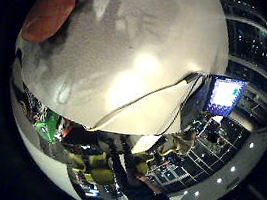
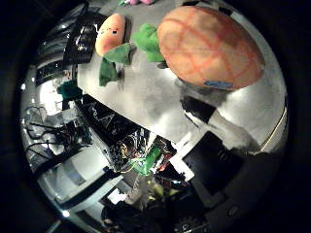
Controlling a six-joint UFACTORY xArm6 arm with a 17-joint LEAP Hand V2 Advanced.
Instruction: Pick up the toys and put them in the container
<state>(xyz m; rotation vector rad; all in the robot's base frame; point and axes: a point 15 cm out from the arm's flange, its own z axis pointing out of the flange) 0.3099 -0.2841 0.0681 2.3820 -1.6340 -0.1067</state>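
Toys lie on the white bench [image 2: 146, 97]: we see a large pineapple plush [image 2: 209, 46] close under the palm, its green leaves [image 2: 148, 43] beside a small carrot plush [image 2: 111, 34] near the bench's far edge. Bare bench surface stretches between the pineapple and the near edge. Of the robot hand [image 2: 214, 121] we cannot tell whether its fingers are curled.

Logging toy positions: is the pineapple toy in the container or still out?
Out: the pineapple toy lies on the white table, beside a smaller plush. A black container shows at the table's edge.
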